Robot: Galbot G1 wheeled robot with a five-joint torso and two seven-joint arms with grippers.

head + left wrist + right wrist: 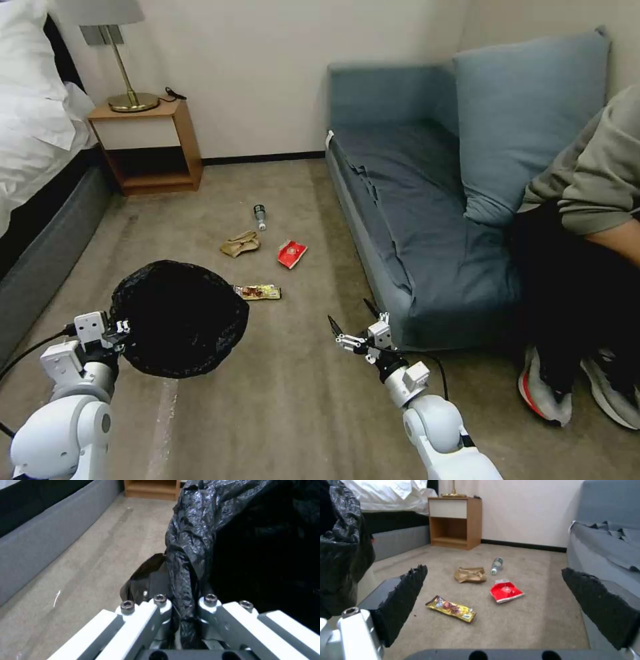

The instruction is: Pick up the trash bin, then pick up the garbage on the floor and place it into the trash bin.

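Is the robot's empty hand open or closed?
Open. The right gripper has its black pads spread wide apart above the floor, with nothing between them.

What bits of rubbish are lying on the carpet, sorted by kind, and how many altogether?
Snack wrapper: 1
Red-and-white packet: 1
Crumpled paper bag: 1
Small bottle: 1
Total: 4
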